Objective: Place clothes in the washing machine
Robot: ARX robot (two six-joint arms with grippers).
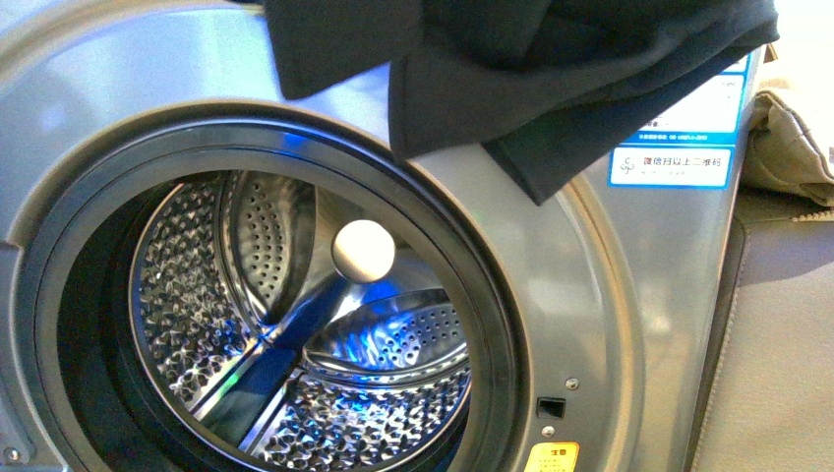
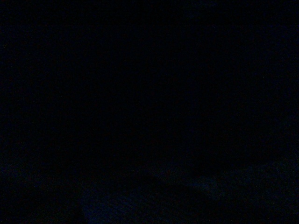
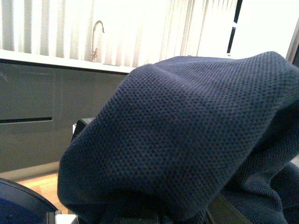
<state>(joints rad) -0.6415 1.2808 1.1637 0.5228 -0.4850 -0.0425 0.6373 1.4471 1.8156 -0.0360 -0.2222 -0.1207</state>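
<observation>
Clothes (image 1: 511,69) hang at 1 o'clock of porthole (image 1: 498,324), outside washing machine (image 1: 600,324), not over drum (image 1: 295,393).
Left pincer unseen: its wrist view dark.
Right pincer buried under fabric; grip: cannot tell.
If you let go here, expect garment to slide down machine's face and miss opening.

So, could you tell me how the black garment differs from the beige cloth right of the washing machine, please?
Colour: the plain black fabric garment is dark, the beige cloth pale. Pose: the garment hangs in front of the silver-grey washing machine, above its porthole; the beige cloth lies heaped beside it. Edge: the beige cloth shows a zip-like edge, the garment none. Both are soft, creased fabric outside the drum.
</observation>
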